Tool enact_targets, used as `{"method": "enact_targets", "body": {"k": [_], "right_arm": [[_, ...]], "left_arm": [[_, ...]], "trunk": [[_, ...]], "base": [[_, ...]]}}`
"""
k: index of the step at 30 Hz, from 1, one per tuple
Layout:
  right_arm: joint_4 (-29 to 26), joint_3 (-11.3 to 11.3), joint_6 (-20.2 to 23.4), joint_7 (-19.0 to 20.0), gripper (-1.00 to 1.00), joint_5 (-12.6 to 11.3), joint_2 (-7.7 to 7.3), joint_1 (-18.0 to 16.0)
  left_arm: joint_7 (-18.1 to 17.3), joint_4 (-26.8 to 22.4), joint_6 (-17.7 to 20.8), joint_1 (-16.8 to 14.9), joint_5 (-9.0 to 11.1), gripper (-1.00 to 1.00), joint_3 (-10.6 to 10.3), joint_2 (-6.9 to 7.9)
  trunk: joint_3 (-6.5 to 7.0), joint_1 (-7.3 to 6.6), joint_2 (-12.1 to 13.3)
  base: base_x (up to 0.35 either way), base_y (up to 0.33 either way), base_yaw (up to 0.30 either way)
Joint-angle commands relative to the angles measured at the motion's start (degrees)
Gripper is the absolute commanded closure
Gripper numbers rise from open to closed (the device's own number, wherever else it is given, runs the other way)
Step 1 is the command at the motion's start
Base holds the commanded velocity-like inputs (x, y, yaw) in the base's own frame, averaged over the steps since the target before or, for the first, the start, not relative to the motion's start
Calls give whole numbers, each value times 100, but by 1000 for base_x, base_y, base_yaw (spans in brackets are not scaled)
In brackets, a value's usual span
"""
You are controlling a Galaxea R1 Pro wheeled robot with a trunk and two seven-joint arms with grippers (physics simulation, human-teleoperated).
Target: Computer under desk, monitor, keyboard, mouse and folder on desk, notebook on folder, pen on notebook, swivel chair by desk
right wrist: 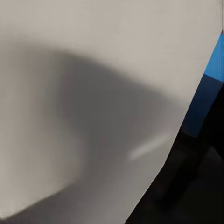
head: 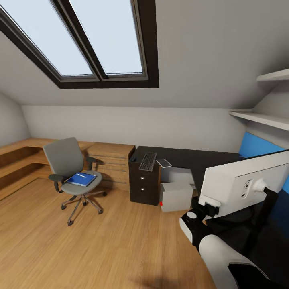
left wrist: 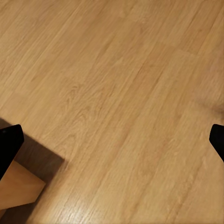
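Nearest, at about one o'clock in the head view, the right gripper [head: 209,208] sits at the lower left corner of the monitor [head: 245,180], whose white back faces us; whether its fingers clamp it I cannot tell. The right wrist view adds a close white surface with a blue strip beside it. The left wrist view shows bare wooden floor [left wrist: 116,93] between two dark fingertips [left wrist: 9,144] set wide apart. Open floor runs toward ten o'clock, up to the swivel chair [head: 70,168] carrying the folder [head: 81,179]. At twelve o'clock the computer [head: 176,196] stands beside the desk [head: 208,158] drawers, with the keyboard [head: 147,161] and notebook [head: 163,162] on top.
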Motion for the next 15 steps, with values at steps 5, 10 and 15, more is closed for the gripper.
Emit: {"method": "enact_targets", "body": {"k": [5, 10, 15], "right_arm": [[-25, -148, -1, -2, -100, 34, 0, -6], [-28, -155, 0, 0, -100, 32, -1, -7], [-26, -155, 0, 5, -100, 30, -1, -4]], "left_arm": [[32, 1, -16, -5, 36, -100, -49, 1], [32, 1, -16, -5, 36, -100, -49, 1], [32, 1, -16, -5, 36, -100, -49, 1]], "trunk": [[-9, 1, -7], [-9, 1, -7], [-9, 1, -7]], "base": [[0, 0, 0], [-164, 0, 0], [-304, 0, 0]]}}
